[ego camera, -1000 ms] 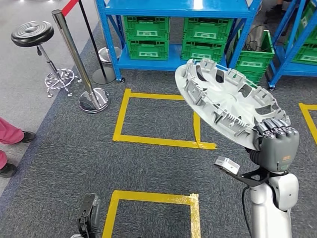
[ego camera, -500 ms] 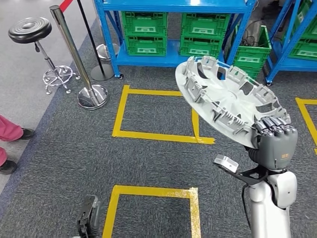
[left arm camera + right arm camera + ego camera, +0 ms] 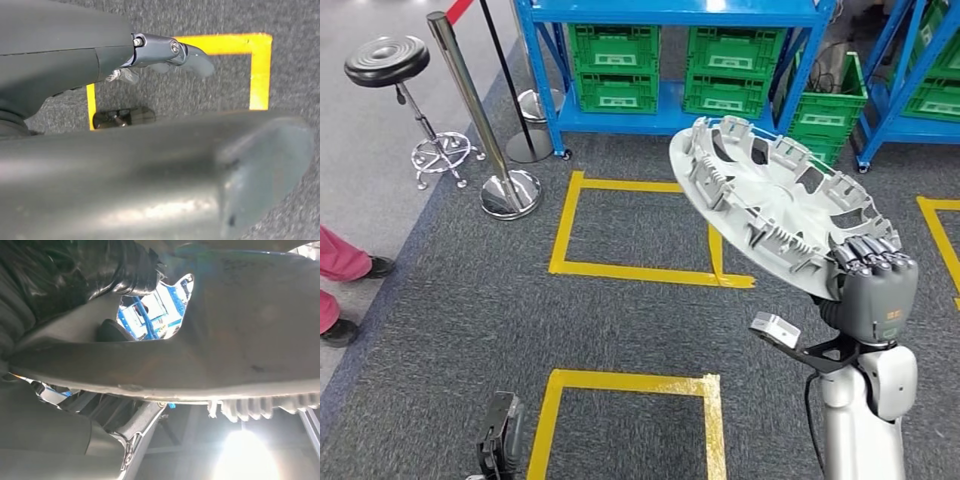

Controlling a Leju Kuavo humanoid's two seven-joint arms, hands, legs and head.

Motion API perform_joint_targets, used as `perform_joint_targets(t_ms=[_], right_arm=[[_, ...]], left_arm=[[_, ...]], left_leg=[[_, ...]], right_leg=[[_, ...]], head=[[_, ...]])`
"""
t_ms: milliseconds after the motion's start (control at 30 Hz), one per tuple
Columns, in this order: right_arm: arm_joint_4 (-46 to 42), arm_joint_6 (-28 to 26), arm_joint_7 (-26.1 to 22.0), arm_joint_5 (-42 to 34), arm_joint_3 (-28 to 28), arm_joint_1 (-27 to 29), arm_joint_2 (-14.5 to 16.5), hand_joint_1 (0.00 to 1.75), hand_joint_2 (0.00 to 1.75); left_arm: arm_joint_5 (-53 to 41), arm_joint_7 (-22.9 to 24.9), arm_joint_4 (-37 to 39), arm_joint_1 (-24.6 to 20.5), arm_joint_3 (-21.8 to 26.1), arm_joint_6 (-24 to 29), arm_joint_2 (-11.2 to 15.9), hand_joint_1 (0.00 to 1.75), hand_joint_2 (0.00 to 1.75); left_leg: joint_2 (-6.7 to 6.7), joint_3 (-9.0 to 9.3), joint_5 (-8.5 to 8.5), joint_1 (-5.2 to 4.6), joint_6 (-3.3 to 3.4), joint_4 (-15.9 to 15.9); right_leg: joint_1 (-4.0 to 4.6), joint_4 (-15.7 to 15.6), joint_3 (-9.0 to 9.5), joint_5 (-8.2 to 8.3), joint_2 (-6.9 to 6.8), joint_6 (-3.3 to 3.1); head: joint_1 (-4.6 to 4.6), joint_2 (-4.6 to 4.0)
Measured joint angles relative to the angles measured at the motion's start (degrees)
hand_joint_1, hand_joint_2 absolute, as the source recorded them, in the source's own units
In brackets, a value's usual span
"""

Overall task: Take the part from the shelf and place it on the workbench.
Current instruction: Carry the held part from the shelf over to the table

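Carriage is the step in hand: the part, a round light-grey plastic wheel cover (image 3: 776, 208) with ribbed clips around its rim, is off the shelf and held in the air, tilted, with its near edge lowest. The right hand (image 3: 875, 290) grips that near edge, dark fingers (image 3: 869, 253) curled over the rim from above; the right wrist view shows the cover's underside (image 3: 241, 335) pressed close against the hand. The cover hangs above the dark grey carpet, in front of the blue steel shelf (image 3: 675, 60) with its green plastic crates (image 3: 614, 62), and over the corner of the yellow tape rectangle (image 3: 569, 225) that lies just before the shelf. The left hand (image 3: 166, 50) hangs low over another yellow tape outline, nearer the robot than the shelf; nothing sits in it, though how far its fingers are spread I cannot tell. No workbench is in sight, so my judgement is that the next move calls for turning away from the shelf and walking, keeping the one-handed rim grip steady so the broad disc does not swing or slip.
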Motion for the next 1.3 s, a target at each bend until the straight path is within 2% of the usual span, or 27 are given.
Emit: perform_joint_targets(t_ms=[67, 100, 167, 200, 233, 267, 300, 367, 400, 433, 467, 600, 733, 867, 933, 1000, 1033, 1100, 1167, 1200, 1233, 1267, 1300], right_arm=[[0.0, 0.0, 0.0, 0.0, -0.2, 0.0, 0.0, 1.75, 1.75], [0.0, 0.0, 0.0, 0.0, -0.3, 0.0, 0.0, 1.75, 1.75], [0.1, 0.0, 0.0, 0.1, -0.4, 0.0, 0.1, 1.75, 1.75], [0.2, 0.0, 0.0, 0.1, -0.5, 0.1, 0.1, 1.75, 1.75], [0.3, 0.0, 0.0, 0.2, -0.5, 0.1, 0.1, 1.75, 1.75], [0.5, 0.0, 0.0, 0.3, -0.6, 0.2, 0.1, 1.75, 1.75], [0.7, 0.0, 0.0, 0.3, -0.7, 0.2, 0.2, 1.75, 1.75], [0.9, 0.0, 0.0, 0.4, -0.7, 0.1, 0.2, 1.75, 1.75], [1.1, 0.0, 0.0, 0.5, -0.7, 0.1, 0.3, 1.75, 1.75], [1.2, 0.0, 0.0, 0.5, -0.7, 0.0, 0.3, 1.75, 1.75], [1.3, 0.0, 0.0, 0.5, -0.8, -0.1, 0.3, 1.75, 1.75], [2.0, 0.0, 0.0, 0.5, -0.8, -0.1, 0.4, 1.75, 1.75], [2.4, 0.0, 0.0, 0.1, -0.8, -0.1, 0.5, 1.75, 1.75], [2.9, 0.0, 0.0, -0.4, -0.8, -0.1, 0.5, 1.75, 1.75], [3.1, 0.0, 0.0, -0.7, -0.8, -0.1, 0.5, 1.75, 1.75], [3.2, 0.0, 0.0, -1.1, -0.7, -0.1, 0.5, 1.75, 1.75], [3.2, 0.0, 0.0, -1.3, -0.7, -0.1, 0.5, 1.75, 1.75], [3.4, 0.0, 0.0, -1.9, -0.7, 0.0, 0.5, 1.75, 1.75], [3.6, 0.0, 0.0, -2.3, -0.7, 0.1, 0.5, 1.75, 1.75], [3.7, 0.0, 0.0, -2.4, -0.7, 0.3, 0.6, 1.75, 1.75], [3.9, 0.0, 0.0, -2.5, -0.6, 0.5, 0.6, 1.75, 1.75], [3.9, 0.0, 0.0, -2.6, -0.6, 0.6, 0.6, 1.75, 1.75], [4.0, 0.0, 0.0, -2.6, -0.6, 0.6, 0.6, 1.75, 1.75]], left_arm=[[0.0, 0.0, 0.0, 0.1, 0.0, 0.2, 0.0, 0.00, 0.00], [0.0, -0.1, 0.0, 0.2, 0.0, 0.3, 0.0, 0.00, 0.00], [0.0, -0.1, 0.0, 0.2, 0.0, 0.4, 0.0, 0.00, 0.00], [0.0, -0.2, 0.0, 0.3, 0.0, 0.5, 0.0, 0.00, 0.00], [0.0, -0.2, 0.0, 0.5, 0.0, 0.5, 0.0, 0.00, 0.00], [0.0, -0.2, 0.0, 0.5, 0.0, 0.5, 0.0, 0.00, 0.00], [-0.1, -0.2, 0.0, 0.6, 0.0, 0.5, 0.0, 0.00, 0.00], [-0.1, -0.2, 0.0, 0.5, 0.0, 0.4, 0.0, 0.00, 0.00], [-0.2, -0.2, 0.0, 0.4, 0.1, 0.3, 0.0, 0.00, 0.00], [-0.2, -0.2, 0.0, 0.4, 0.1, 0.3, 0.0, 0.00, 0.00], [-0.2, -0.2, 0.0, 0.4, 0.1, 0.3, -0.1, 0.00, 0.00], [-0.3, -0.2, 0.0, 0.8, 0.1, 0.3, -0.1, 0.00, 0.00], [-0.3, -0.2, 0.0, 0.8, 0.2, 0.3, -0.2, 0.00, 0.00], [-0.3, -0.2, 0.0, 0.8, 0.2, 0.5, -0.3, 0.00, 0.00], [-0.3, -0.2, 0.0, 0.7, 0.3, 0.6, -0.3, 0.00, 0.00], [-0.3, -0.2, -0.1, 0.7, 0.3, 0.7, -0.3, 0.00, 0.00], [-0.3, -0.2, -0.1, 0.7, 0.3, 0.7, -0.4, 0.00, 0.00], [-0.4, -0.2, -0.2, 0.7, 0.4, 0.6, -0.5, 0.00, 0.00], [-0.4, -0.2, -0.2, 0.6, 0.4, 0.6, -0.6, 0.00, 0.00], [-0.4, -0.2, -0.2, 0.7, 0.4, 0.6, -0.6, 0.00, 0.00], [-0.4, -0.2, -0.2, 0.7, 0.5, 0.6, -0.7, 0.00, 0.00], [-0.4, -0.2, -0.2, 0.8, 0.5, 0.6, -0.7, 0.00, 0.00], [-0.4, -0.2, -0.2, 0.8, 0.5, 0.7, -0.8, 0.00, 0.00]], left_leg=[[-0.05, -0.65, -1.16, 0.11, -0.62, 1.3], [-0.07, -1.58, -2.77, 0.22, -0.97, 3.6], [-0.08, -4.45, -6.88, 0.54, -1.66, 11.0], [-0.08, -5.70, -8.28, 0.68, -1.85, 14.4], [-0.08, -6.11, -8.62, 0.76, -1.92, 16.0], [-0.08, -5.47, -7.91, 0.80, -1.87, 15.5], [-0.08, -3.82, -6.33, 0.80, -1.71, 12.8], [-0.12, 0.46, -3.24, 0.64, -1.05, 5.0], [-0.15, 1.94, -2.59, 0.51, -0.69, 2.0], [-0.16, 2.66, -2.48, 0.37, -0.41, 0.3], [-0.17, 2.81, -2.65, 0.32, -0.34, -0.3], [-0.21, 2.50, -2.47, 0.24, -0.51, -0.7], [-0.21, 2.31, -2.29, 0.08, -0.13, -0.7], [-0.20, 2.21, -2.16, 0.00, 0.09, -0.7], [-0.21, 2.10, -2.17, -0.19, 0.55, -0.4], [-0.04, 2.41, -1.63, -0.15, 1.46, -1.2], [0.20, 2.82, -1.10, 0.04, 1.91, -2.3], [0.86, 3.46, -0.16, 0.38, 2.46, -3.9], [1.56, 3.40, -0.03, 0.34, 2.61, -4.0], [1.92, 3.32, -0.14, 0.38, 2.50, -3.9], [2.30, 3.24, -0.31, 0.47, 2.30, -3.6], [2.68, 3.16, -0.54, 0.65, 1.98, -3.2], [3.09, 3.04, -0.90, 0.90, 1.52, -2.7]], right_leg=[[-0.23, -0.2, -0.19, 0.51, -0.09, -0.75], [-0.37, -0.3, -0.33, 0.75, -0.15, -1.08], [-0.35, -0.3, -0.76, 1.05, -0.18, -1.37], [-0.33, -0.3, -0.96, 1.17, -0.18, -1.38], [-0.31, -0.3, -1.12, 1.28, -0.18, -1.34], [-0.30, -0.3, -1.23, 1.37, -0.17, -1.27], [-0.28, -0.3, -1.26, 1.44, -0.15, -1.19], [-0.18, -0.2, -1.35, 1.54, -0.14, -0.95], [-0.12, -0.2, -1.51, 1.64, -0.12, -0.73], [-0.08, -0.2, -1.75, 1.77, -0.12, -0.46], [0.03, -0.1, -2.00, 1.80, -0.13, -0.31], [-0.06, -0.3, -2.29, 2.14, -0.24, -0.39], [-0.23, -0.7, -2.25, 2.55, -0.21, 0.23], [-0.31, -0.9, -2.26, 2.79, -0.18, 0.59], [-0.52, -1.3, -2.20, 3.10, -0.15, 1.05], [-0.69, -1.8, -2.21, 3.43, -0.01, 1.71], [-0.57, -1.5, -2.50, 3.06, 0.08, 1.84], [-0.39, 2.5, -4.55, 0.52, 0.19, 1.85], [-0.45, 10.0, -7.97, -2.86, 0.18, 2.00], [-0.59, 12.7, -9.20, -3.62, 0.14, 2.15], [-0.76, 13.5, -9.54, -3.40, 0.03, 2.35], [-0.93, 12.1, -8.78, -2.18, -0.22, 2.58], [-1.13, 8.6, -6.91, -0.31, -0.91, 2.88]], head=[[-0.16, 0.00], [-0.31, 0.00], [-0.60, 0.00], [-0.61, 0.00], [-0.61, 0.00], [-0.62, 0.00], [-0.62, 0.00], [-0.61, 0.00], [-0.61, 0.00], [-0.58, 0.00], [-0.56, 0.00], [-0.50, 0.00], [-0.51, 0.00], [-0.52, 0.00], [-0.55, 0.00], [-0.57, 0.00], [-0.55, 0.00], [-0.39, 0.00], [-0.33, 0.00], [-0.31, 0.00], [-0.32, 0.00], [-0.30, 0.00], [-0.29, 0.00]])
